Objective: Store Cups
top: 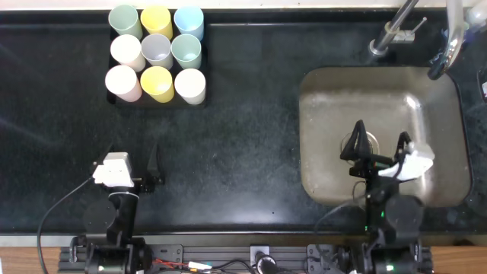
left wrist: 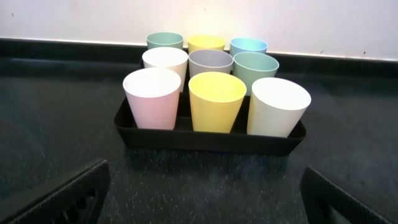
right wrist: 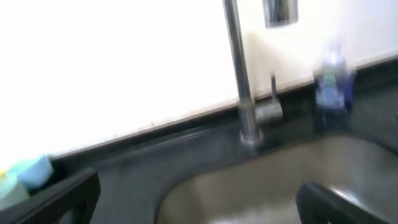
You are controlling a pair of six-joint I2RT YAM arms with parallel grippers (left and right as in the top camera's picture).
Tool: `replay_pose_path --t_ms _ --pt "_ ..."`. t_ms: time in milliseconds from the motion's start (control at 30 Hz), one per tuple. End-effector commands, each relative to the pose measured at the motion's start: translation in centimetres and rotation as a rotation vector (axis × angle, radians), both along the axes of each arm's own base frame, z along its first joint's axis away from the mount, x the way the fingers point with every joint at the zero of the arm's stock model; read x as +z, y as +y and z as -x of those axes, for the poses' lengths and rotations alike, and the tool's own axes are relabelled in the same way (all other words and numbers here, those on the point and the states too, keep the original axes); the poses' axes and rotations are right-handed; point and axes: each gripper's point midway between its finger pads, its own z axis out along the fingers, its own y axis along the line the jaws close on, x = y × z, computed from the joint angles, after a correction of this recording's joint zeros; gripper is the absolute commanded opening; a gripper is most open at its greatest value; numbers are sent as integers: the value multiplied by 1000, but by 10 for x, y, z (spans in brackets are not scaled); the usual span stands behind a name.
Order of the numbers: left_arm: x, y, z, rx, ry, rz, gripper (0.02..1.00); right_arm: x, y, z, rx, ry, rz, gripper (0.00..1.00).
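Since all nine cups (top: pixel 157 50) stand upright in the black tray (top: pixel 156 103) at the far left of the counter (top: pixel 243 152), three rows of three with mouths up and long axes vertical, the relation that counts is that they lie straight ahead of the left fingers (left wrist: pixel 68 193), well apart, with a stretch of counter between; the nearest row reads pink cup (left wrist: pixel 152 96), yellow cup (left wrist: pixel 216 99) and cream cup (left wrist: pixel 278 104), each touching or just beside its neighbour, so any grasp would probably have to come from above over a rim rather than from the side; the left arm is plainly the nearer one, folded low near its base, its wrist level and aimed at the tray, its fingers spread wide and holding nothing; farther right the sink (top: pixel 426 129) is set into the counter with the faucet (top: pixel 396 29) behind it; the right fingers (top: pixel 358 141) hang over the basin, likewise spread wide and holding nothing, pointed toward the faucet and far from the tray; judging by the full tray, the storing looks finished or nearly so.
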Motion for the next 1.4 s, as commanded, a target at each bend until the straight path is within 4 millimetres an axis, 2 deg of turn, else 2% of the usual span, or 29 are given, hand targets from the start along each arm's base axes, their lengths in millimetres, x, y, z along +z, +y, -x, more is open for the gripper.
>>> replay_pose_path --t_ms 33,267,467,533,633,667,733,833,1000,1400 --pt "1 -1 1 -10 -4 -16 1000 6 -1 6 -3 -141 3 998" --pt "1 -1 1 -10 -4 -16 1000 12 -2 10 -4 -322 -8 996" --pt "1 -1 1 -10 -4 -16 1000 0 -1 7 -4 -289 -6 998" --pt "1 -1 1 -10 -4 -16 1000 -17 -1 3 -4 -219 -2 996" --pt "1 -1 1 -10 -4 -16 1000 -63 -9 1 -36 -31 10 996" --pt "1 -1 1 -10 -4 -16 1000 -63 -11 2 -42 -29 18 996" --pt "1 -1 1 -10 -4 -16 1000 -52 -16 4 -57 -77 17 998" --pt "1 -1 1 -10 -4 -16 1000 -63 -21 4 -78 -31 18 998" --pt "1 -1 1 -10 -4 -16 1000 -62 -14 3 -44 -35 18 998" --pt "1 -1 1 -10 -4 -16 1000 -62 -14 3 -44 -36 18 998"
